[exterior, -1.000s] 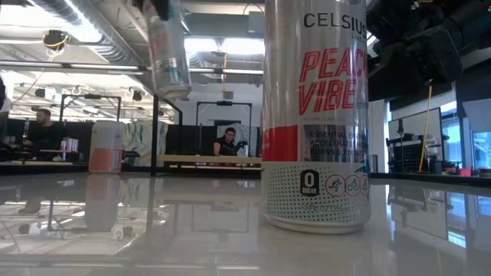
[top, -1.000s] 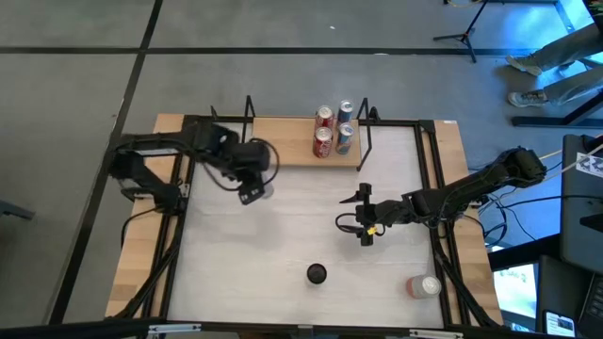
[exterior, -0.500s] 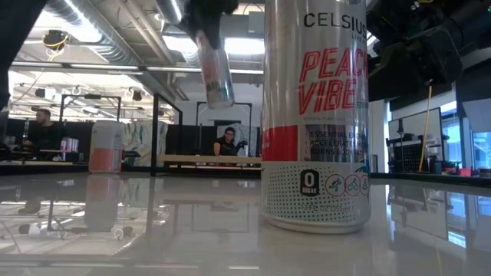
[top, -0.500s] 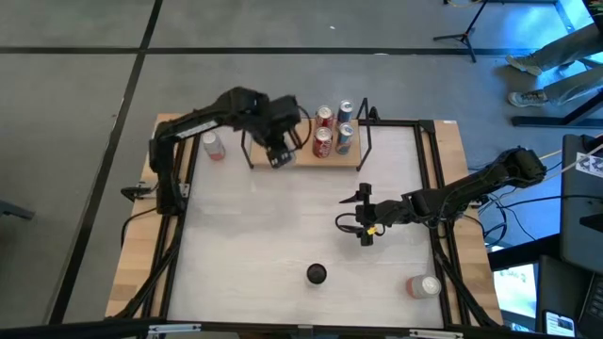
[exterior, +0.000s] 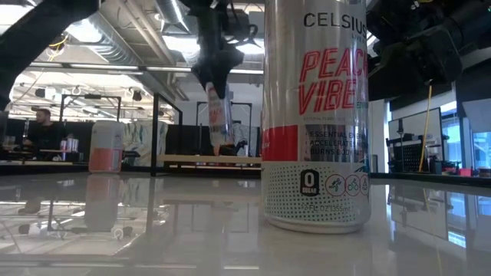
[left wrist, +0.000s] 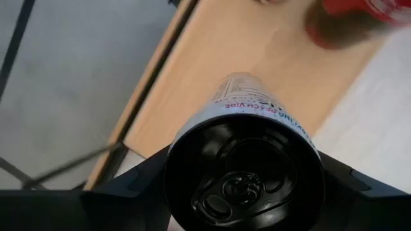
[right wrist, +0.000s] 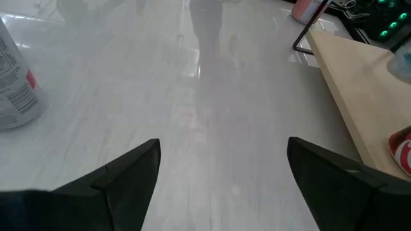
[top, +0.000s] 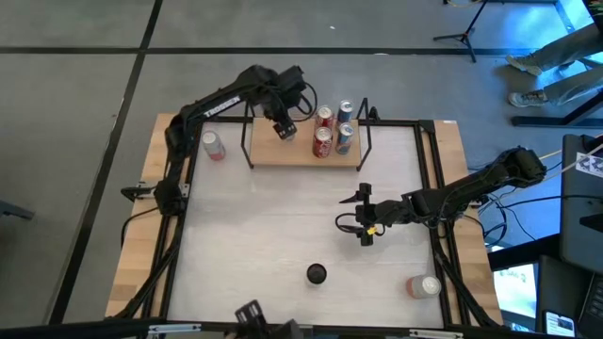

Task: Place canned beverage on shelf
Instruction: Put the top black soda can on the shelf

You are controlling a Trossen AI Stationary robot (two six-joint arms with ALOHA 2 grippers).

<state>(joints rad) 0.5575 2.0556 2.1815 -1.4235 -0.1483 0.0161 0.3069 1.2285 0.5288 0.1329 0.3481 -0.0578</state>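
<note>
My left gripper [top: 283, 126] is shut on a white can with a black top [left wrist: 244, 173], over the left part of the shelf [top: 301, 151], a light-wood board with black wire uprights. In the low view the can [exterior: 218, 123] hangs just above the board. Two red cans [top: 323, 130] and two blue cans [top: 345, 125] stand on the shelf's right part. My right gripper [top: 366, 221] is open and empty over the middle of the table. My left gripper pinches the can between its two fingers [left wrist: 128, 189], one on each side of its upper end [left wrist: 186, 138] just below the black top. The fingers come from above, pointing down. The can hangs nearly upright below them, clear of the shelf board.
A black-topped can [top: 317, 274] stands near the table's front and fills the low view [exterior: 314, 115]. A pink-and-white can [top: 214, 145] stands on the table's left side. Another can [top: 424, 285] stands at the front right. People sit in the room behind.
My left gripper has carried the can from the table's left side toward the far edge and to the right, over the shelf's left part. The can has come down and turned from tilted to nearly upright. My right arm has kept still.
</note>
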